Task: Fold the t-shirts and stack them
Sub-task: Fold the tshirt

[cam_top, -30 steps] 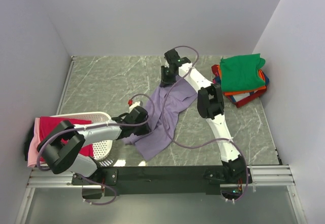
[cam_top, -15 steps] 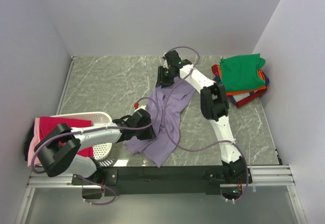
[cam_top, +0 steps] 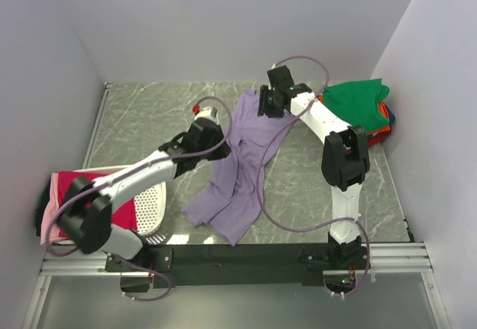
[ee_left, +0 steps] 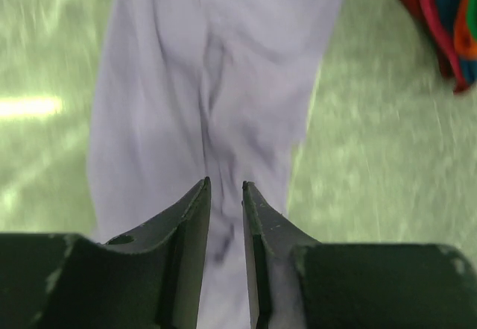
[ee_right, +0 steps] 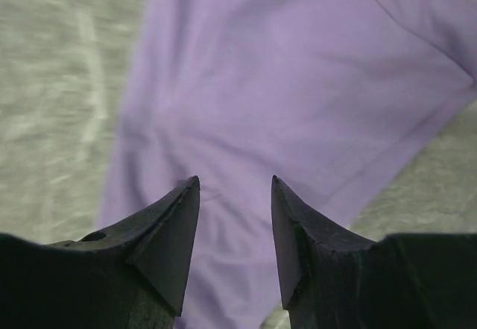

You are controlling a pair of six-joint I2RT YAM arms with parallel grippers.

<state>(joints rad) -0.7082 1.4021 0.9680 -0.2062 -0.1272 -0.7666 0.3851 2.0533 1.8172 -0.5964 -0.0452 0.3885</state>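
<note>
A lavender t-shirt (cam_top: pixel 242 165) lies stretched in a long crumpled strip across the middle of the table. My left gripper (cam_top: pixel 215 142) is at its left edge, jaws close together with the lavender cloth (ee_left: pixel 194 83) below them and nothing between the fingers (ee_left: pixel 225 185). My right gripper (cam_top: pixel 265 110) hovers over the shirt's far end, jaws apart, with flat lavender cloth (ee_right: pixel 298 83) beneath them and nothing between the fingertips (ee_right: pixel 235 180). A stack of folded t-shirts, green (cam_top: pixel 356 104) on top, sits at the far right.
A white perforated basket (cam_top: pixel 153 206) stands at the near left, with a magenta-red shirt (cam_top: pixel 78 183) and a pink one (cam_top: pixel 48 221) draped over it. The folded stack (ee_left: pixel 440 16) shows in the left wrist view's top right corner. Walls close in the left, back and right.
My left gripper has lifted and swung toward the back, leaving the lavender shirt on the table. My right gripper moved right and toward the back, and its jaws opened, releasing the cloth.
</note>
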